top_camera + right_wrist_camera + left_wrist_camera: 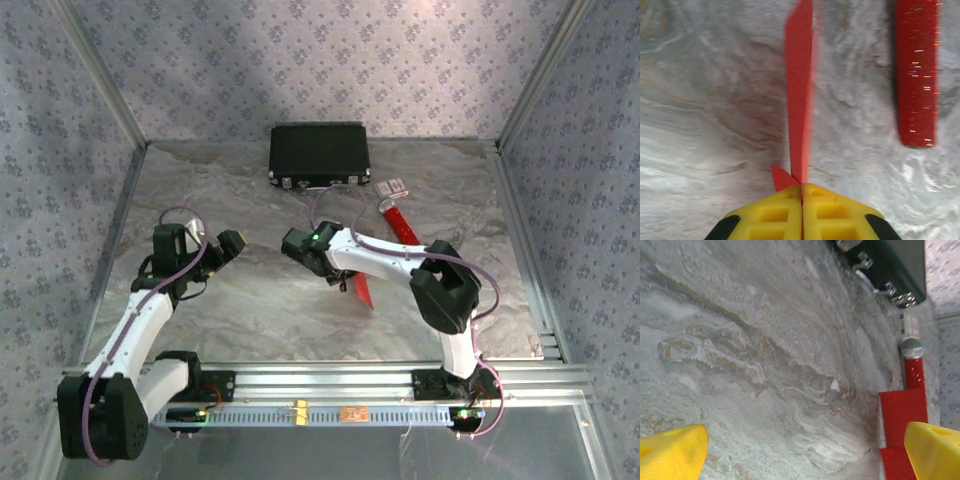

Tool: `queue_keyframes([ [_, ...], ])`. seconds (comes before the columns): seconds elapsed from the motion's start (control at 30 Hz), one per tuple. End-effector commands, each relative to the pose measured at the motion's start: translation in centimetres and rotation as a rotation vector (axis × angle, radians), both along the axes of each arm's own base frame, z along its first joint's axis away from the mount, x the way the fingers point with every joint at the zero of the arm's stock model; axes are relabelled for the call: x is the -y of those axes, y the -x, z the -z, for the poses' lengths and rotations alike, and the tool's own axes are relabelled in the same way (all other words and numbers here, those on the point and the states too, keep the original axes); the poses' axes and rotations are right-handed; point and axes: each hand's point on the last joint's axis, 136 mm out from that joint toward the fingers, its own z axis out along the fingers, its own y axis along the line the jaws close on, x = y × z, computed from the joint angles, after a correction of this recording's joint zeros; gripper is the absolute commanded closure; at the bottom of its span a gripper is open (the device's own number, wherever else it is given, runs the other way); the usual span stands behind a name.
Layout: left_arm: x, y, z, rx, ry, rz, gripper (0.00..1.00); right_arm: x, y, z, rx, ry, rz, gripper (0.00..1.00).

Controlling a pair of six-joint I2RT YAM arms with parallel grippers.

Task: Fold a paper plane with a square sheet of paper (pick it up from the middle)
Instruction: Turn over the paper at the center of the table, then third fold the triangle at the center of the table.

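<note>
My right gripper (801,186) has its yellow fingers pressed together, pinching the one folded red paper sheet (799,75) edge-on over the marbled table (700,100) near its middle, and a single glittery red tube (916,75) lies apart beside it. My left gripper (802,455) hangs with fingers spread wide, holding nothing. The one black case (318,155) at the back is closed, its contents hidden, and the writing on the label (392,186) beside it is too small to read.

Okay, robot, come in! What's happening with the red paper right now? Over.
Left gripper open, holding nothing. Right gripper shut on folded bright red paper sheet. Red glittery tube lies beside it, apart. Over.
</note>
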Motion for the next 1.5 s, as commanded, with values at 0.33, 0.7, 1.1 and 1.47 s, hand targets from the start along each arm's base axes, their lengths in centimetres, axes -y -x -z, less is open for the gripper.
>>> queue_keyframes([
  [0.33, 2.2, 0.9, -1.5, 0.018, 0.136, 0.093, 0.05, -8.5, 0.2, -0.6, -0.079, -0.646, -0.013, 0.56],
  [0.7, 6.7, 2.3, 0.4, -0.091, 0.185, 0.245, 0.16, -2.6, -0.7, 0.0, -0.125, -1.096, 0.143, 0.67],
  [1.1, 13.0, 2.2, 1.9, -0.157, 0.189, 0.413, 0.24, -0.7, 0.8, 4.7, -0.251, -1.15, 0.229, 0.85],
  [1.47, 16.7, 2.0, 4.0, -0.223, 0.2, 0.488, 0.27, 1.9, 2.3, 8.9, -0.306, -1.179, 0.314, 0.86],
])
